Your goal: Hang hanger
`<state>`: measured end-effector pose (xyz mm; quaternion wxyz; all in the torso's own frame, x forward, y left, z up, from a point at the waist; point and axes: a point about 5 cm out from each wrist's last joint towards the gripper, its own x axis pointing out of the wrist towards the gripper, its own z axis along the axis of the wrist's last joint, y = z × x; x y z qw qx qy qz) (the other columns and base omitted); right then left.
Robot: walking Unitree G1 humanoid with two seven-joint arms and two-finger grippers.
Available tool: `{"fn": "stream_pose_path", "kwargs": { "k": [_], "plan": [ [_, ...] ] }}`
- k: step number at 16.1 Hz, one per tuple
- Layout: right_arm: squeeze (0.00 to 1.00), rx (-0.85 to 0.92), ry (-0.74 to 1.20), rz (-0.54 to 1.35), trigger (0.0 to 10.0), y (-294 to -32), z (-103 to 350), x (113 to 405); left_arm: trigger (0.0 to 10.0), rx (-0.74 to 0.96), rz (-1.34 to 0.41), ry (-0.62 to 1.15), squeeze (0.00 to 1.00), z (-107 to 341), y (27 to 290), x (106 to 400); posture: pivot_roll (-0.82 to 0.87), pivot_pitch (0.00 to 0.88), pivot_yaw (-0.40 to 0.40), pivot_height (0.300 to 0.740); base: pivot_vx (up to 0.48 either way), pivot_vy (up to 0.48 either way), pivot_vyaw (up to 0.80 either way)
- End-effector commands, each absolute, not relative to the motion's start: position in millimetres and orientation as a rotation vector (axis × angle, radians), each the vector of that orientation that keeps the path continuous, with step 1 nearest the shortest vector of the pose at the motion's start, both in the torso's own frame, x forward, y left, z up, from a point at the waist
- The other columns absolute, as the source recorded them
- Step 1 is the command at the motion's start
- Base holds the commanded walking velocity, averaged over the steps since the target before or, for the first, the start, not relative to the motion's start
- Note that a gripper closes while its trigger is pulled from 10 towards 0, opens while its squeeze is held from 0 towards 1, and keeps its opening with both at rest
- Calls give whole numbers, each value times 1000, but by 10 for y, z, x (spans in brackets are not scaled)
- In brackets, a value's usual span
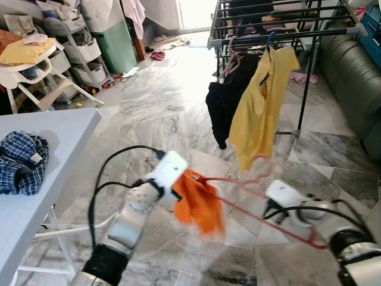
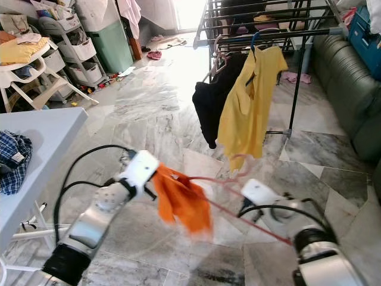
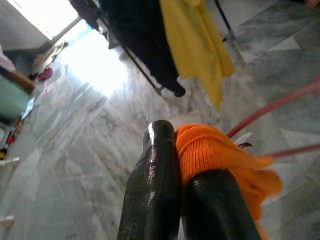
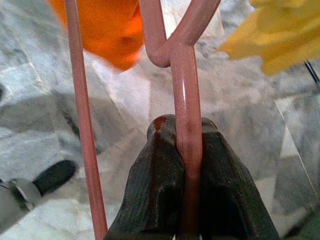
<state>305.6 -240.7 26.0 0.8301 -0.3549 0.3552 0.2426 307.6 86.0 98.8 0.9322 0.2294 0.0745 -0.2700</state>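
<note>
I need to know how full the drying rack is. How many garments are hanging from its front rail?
2: a black garment on the left and a yellow shirt beside it on the right. More clothes show through the rails of the drying rack, partly hidden.

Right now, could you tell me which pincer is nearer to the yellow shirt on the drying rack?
Right. The right pincer, shut on the pink hanger, sits just below the yellow shirt. The left pincer, shut on the orange cloth, is farther left.
</note>
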Motion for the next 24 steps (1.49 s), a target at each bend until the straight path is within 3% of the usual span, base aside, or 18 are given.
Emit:
{"fn": "stream_pose_path", "kwargs": {
  "k": [1,7,13,19,24],
  "plan": [
    [0,-763,723,554,10000,-2312,303,3114,10000,499,-540,98,0,1095,878,3110,-73,0,149,740,0,0,0],
    [0,-795,718,811,10000,-1964,250,3095,10000,615,-642,-18,0,1170,772,3077,-60,0,149,740,0,0,0],
    [0,-817,723,798,10000,-2036,262,3094,10000,743,-717,-55,0,1114,862,3036,-49,0,143,740,0,0,0],
    [0,-842,715,860,10000,-2366,429,3047,10000,838,-739,-23,0,1044,1039,3054,-53,0,159,740,0,0,0],
    [0,-767,647,1006,10000,-2253,512,3011,10000,865,-750,-32,0,973,1037,3031,-59,0,167,740,0,0,0]
  ]
}}
